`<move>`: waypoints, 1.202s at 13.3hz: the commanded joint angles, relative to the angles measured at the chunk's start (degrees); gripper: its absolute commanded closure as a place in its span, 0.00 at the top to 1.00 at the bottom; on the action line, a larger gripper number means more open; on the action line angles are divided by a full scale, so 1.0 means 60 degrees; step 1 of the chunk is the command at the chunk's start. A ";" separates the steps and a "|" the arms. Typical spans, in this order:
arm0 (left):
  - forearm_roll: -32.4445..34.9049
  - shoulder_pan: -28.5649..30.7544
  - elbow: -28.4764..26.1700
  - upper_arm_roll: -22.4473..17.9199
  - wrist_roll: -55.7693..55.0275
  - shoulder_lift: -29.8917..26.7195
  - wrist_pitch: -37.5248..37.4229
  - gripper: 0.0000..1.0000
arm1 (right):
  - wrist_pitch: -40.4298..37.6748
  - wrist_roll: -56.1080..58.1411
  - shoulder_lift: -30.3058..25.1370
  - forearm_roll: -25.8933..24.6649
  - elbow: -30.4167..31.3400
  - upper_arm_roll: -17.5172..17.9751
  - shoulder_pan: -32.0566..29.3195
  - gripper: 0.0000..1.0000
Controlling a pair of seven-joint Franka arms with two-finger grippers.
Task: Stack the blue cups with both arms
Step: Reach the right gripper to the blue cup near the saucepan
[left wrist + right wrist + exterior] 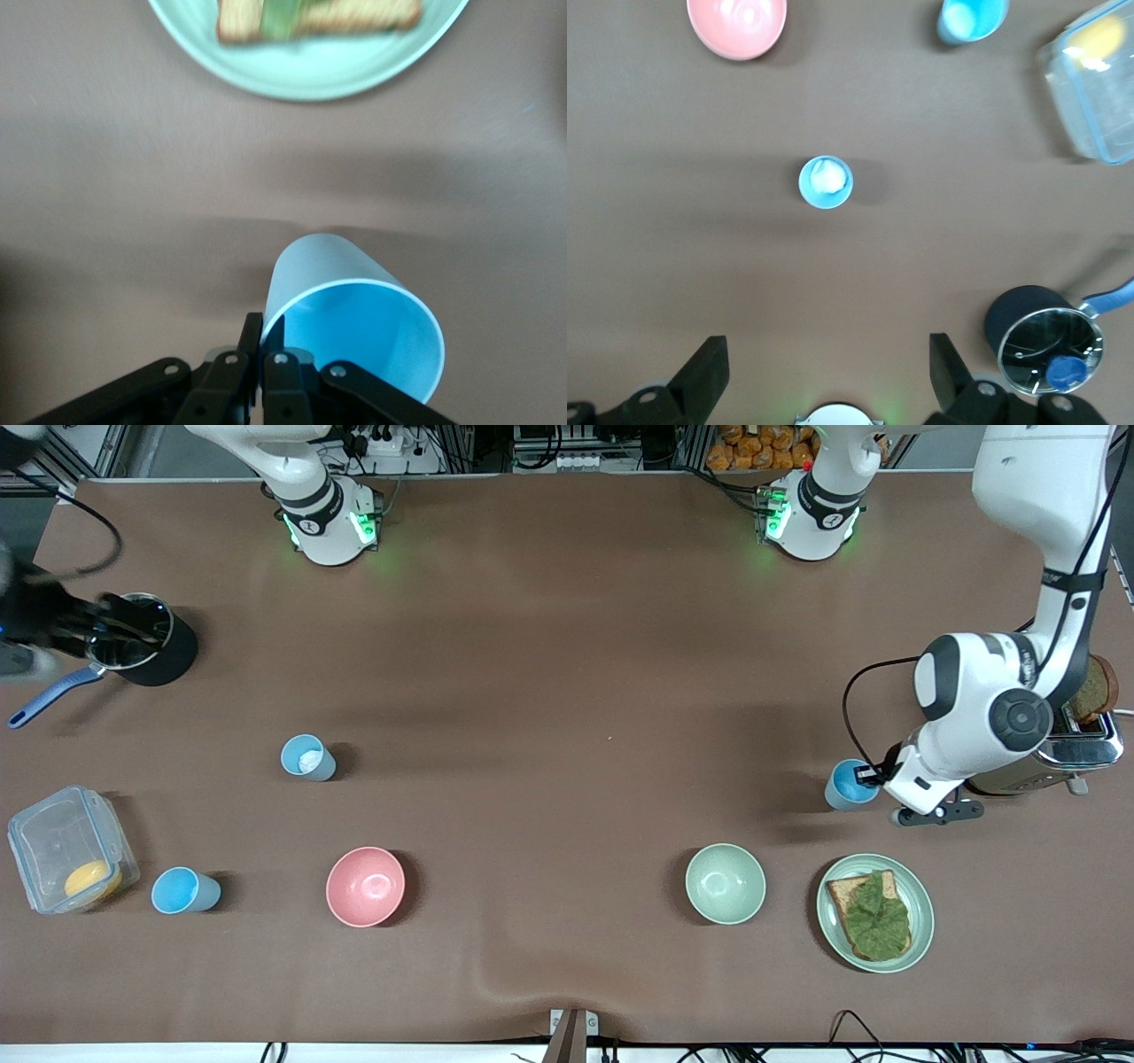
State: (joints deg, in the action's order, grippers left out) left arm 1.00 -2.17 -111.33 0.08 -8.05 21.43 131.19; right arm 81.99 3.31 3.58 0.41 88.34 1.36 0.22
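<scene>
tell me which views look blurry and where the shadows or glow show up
Front view: sharp; green glow at both arm bases; right pincer smeared over the pot. Left wrist view: plate soft, the blue cup in the shut left pincer crisper. Right wrist view: soft shadow band beside the cup holding something white.

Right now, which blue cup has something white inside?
The blue cup farther from the front camera than the pink bowl; the other two blue cups look empty.

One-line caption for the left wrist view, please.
Left end effector shut on the rim of a light-blue tapered plastic cup, near a pale green plate of toast.
</scene>
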 commanded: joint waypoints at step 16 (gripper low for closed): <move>0.0126 -0.0911 0.2720 0.0455 -0.0327 0.0031 -0.2953 0.00 | 0.8494 0.0165 0.1233 -0.0097 0.5872 -0.0110 -0.0198 1.00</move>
State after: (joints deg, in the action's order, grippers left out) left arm 1.00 -6.58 -97.40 2.59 -8.82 20.86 115.81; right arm 129.74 3.03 8.48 0.33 123.78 0.21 0.21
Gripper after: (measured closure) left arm 0.965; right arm 0.000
